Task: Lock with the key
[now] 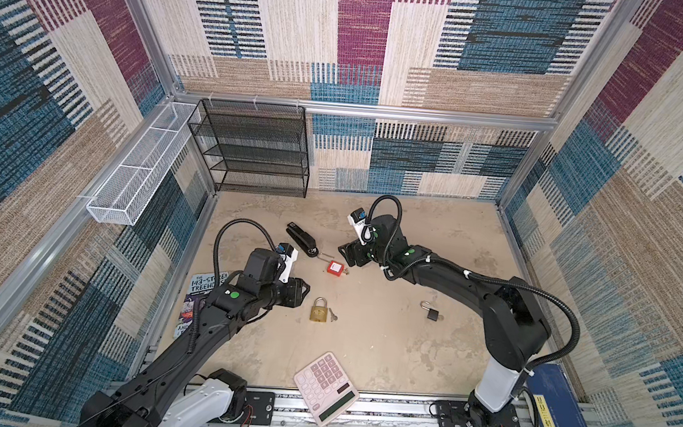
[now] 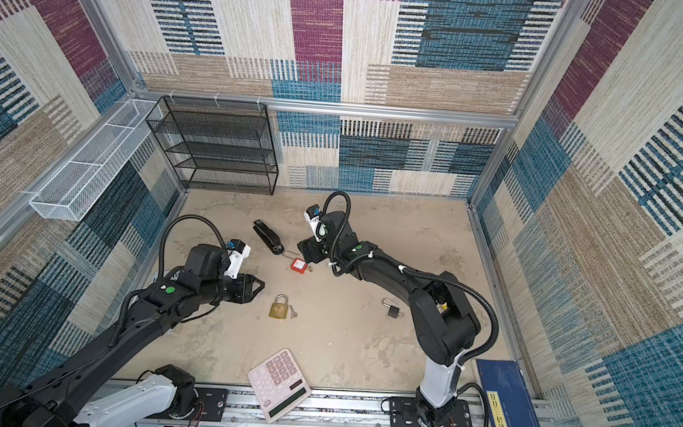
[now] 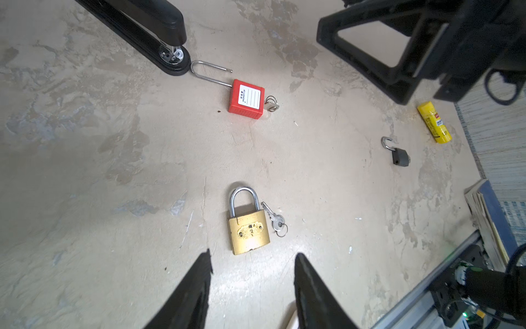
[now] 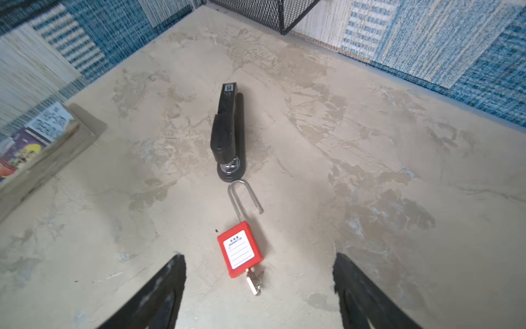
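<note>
While R gripper hangs wide open, empty, aimed at the red padlock by the stapler (shackle open, key in base) and L gripper sits half-open, empty, by the brass padlock, I'm pre-grasp; next prob. pin it, shut shackle.

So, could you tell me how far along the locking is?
Done: perhaps only the brass padlock, whose shackle looks seated, a loose key beside it. In hand: nothing; the left claw and right claw are open and empty, the right by the red padlock. Left: its shackle is open, key in its body; the small black padlock is open too.
</note>
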Action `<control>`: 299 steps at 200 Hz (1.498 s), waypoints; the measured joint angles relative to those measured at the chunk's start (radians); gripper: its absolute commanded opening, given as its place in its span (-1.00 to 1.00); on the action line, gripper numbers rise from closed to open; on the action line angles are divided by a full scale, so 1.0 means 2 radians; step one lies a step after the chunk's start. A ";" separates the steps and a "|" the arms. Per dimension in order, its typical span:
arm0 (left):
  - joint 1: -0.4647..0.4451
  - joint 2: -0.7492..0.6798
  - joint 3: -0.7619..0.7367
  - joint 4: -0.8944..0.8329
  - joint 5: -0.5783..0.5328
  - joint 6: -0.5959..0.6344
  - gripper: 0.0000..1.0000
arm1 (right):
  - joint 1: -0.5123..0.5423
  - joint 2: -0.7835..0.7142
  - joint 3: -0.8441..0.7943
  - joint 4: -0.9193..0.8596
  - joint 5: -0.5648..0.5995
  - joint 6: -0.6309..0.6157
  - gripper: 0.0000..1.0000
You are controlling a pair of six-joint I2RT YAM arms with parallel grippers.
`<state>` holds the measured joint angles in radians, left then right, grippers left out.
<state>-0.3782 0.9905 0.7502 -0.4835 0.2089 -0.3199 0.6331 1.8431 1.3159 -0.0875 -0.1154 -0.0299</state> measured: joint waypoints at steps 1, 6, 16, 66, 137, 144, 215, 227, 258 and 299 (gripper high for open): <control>0.000 0.000 0.000 0.000 0.000 0.000 -0.01 | -0.001 0.001 0.001 0.000 -0.001 -0.001 0.88; 0.000 0.000 0.001 0.000 -0.001 -0.002 -0.01 | -0.005 0.006 0.005 -0.002 -0.004 -0.004 1.00; -0.002 0.002 0.003 -0.002 -0.010 -0.007 0.00 | -0.014 0.017 0.012 -0.006 -0.015 -0.007 0.98; -0.013 0.046 0.013 -0.003 -0.039 -0.026 0.01 | -0.035 0.051 0.036 -0.010 -0.037 -0.014 0.98; -0.043 0.095 0.026 0.015 -0.055 -0.039 0.02 | -0.049 0.072 0.038 -0.007 -0.060 -0.039 0.98; -0.046 0.098 0.027 0.017 -0.056 -0.039 0.02 | -0.049 0.077 0.041 -0.009 -0.062 -0.040 0.99; -0.054 0.104 0.033 0.022 -0.062 -0.039 0.03 | -0.052 0.113 0.084 -0.039 -0.104 -0.046 0.90; -0.054 0.103 0.035 0.020 -0.062 -0.038 0.04 | -0.052 0.115 0.084 -0.045 -0.117 -0.046 0.87; -0.054 0.100 0.035 0.013 -0.062 -0.038 0.04 | -0.045 0.126 0.087 -0.056 -0.145 -0.047 0.76; -0.055 0.099 0.035 0.011 -0.062 -0.037 0.04 | -0.018 0.154 0.113 -0.080 -0.146 -0.051 0.60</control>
<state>-0.4873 1.1881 0.8207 -0.4622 0.0849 -0.3935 0.5968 2.1502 1.5410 -0.2478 -0.4076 -0.1326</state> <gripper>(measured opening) 0.520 0.808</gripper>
